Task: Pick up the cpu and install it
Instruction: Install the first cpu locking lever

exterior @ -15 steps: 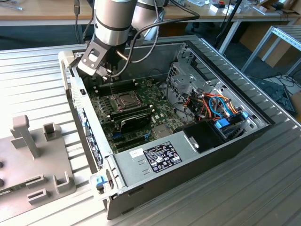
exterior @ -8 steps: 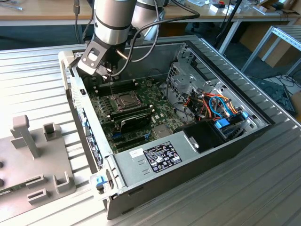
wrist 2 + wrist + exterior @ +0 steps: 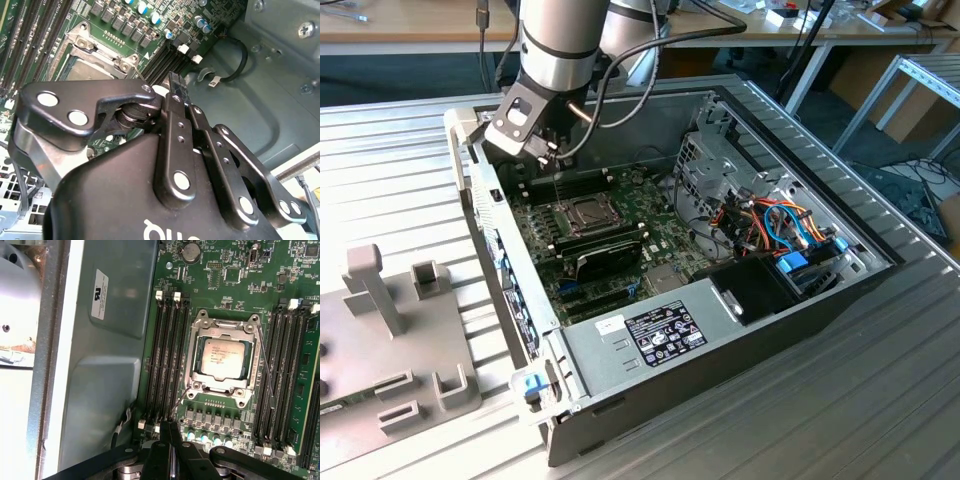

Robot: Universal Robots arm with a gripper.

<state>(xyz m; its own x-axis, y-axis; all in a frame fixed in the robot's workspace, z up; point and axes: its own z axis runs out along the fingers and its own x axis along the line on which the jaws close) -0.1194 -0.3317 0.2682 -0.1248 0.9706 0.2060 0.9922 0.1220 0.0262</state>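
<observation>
The cpu [image 3: 222, 358], a small square chip with a pale metal top, lies flat inside the socket frame [image 3: 200, 322] on the green motherboard [image 3: 235, 275]. The metal frame sits down around it, and a thin wire lever [image 3: 265, 360] runs along one side. My gripper [image 3: 171, 437] hovers a short way off the socket, over the memory slots [image 3: 167, 355], its black fingers pressed together and holding nothing. The second wrist view shows the fingertips [image 3: 176, 85] close together beside the socket [image 3: 95, 55]. In the exterior view the gripper [image 3: 552, 152] hangs above the socket [image 3: 585, 212].
The motherboard lies in an open computer case [image 3: 620, 330] on a ribbed metal table [image 3: 880, 400]. A drive cage [image 3: 710, 150], coloured cables [image 3: 785, 225] and a black card [image 3: 605, 255] crowd the exterior view's right. A grey fixture [image 3: 390, 320] stands left of the case.
</observation>
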